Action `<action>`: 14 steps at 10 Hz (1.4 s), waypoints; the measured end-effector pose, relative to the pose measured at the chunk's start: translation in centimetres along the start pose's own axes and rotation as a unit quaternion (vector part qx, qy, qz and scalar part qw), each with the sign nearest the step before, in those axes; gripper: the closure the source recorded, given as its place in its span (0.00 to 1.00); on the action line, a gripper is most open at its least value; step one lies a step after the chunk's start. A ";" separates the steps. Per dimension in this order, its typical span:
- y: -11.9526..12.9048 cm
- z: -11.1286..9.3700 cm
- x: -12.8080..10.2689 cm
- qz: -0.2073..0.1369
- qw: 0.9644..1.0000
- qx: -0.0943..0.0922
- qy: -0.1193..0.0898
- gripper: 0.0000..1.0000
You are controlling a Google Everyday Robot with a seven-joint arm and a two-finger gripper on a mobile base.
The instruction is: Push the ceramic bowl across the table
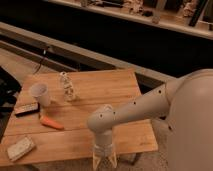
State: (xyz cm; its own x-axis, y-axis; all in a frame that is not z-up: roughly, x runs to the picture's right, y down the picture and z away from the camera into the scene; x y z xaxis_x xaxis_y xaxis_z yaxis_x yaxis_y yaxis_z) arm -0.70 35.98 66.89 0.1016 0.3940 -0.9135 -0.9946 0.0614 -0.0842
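Observation:
The ceramic bowl is out of view or hidden; nothing on the table (125, 85) matches it. The table is a light-brown wooden plank top filling the left and middle of the camera view. My gripper (104, 159) hangs pointing down at the table's front edge, near the bottom centre. The white arm (145, 107) reaches in from the right and bends at a rounded elbow (101, 121) above the near part of the tabletop.
On the left part of the table stand a white paper cup (40, 93) and a clear plastic bottle (66, 86). A dark flat object (26, 108), an orange carrot (51, 122) and a pale sponge-like block (20, 148) lie nearer the front. A long ledge (75, 47) runs behind.

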 end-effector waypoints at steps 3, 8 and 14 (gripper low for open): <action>-1.0 -2.0 -3.4 -0.006 1.000 0.017 -0.019 0.35; -3.7 -13.7 -20.6 -0.023 0.994 0.080 -0.073 0.35; -1.8 -18.2 -27.6 -0.045 0.991 0.113 -0.055 0.35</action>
State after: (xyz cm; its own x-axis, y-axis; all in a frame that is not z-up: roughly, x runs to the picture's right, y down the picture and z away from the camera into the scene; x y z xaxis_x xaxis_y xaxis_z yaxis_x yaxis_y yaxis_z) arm -2.10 8.31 85.04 0.2039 0.4745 -0.8563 -0.9523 0.2991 -0.0610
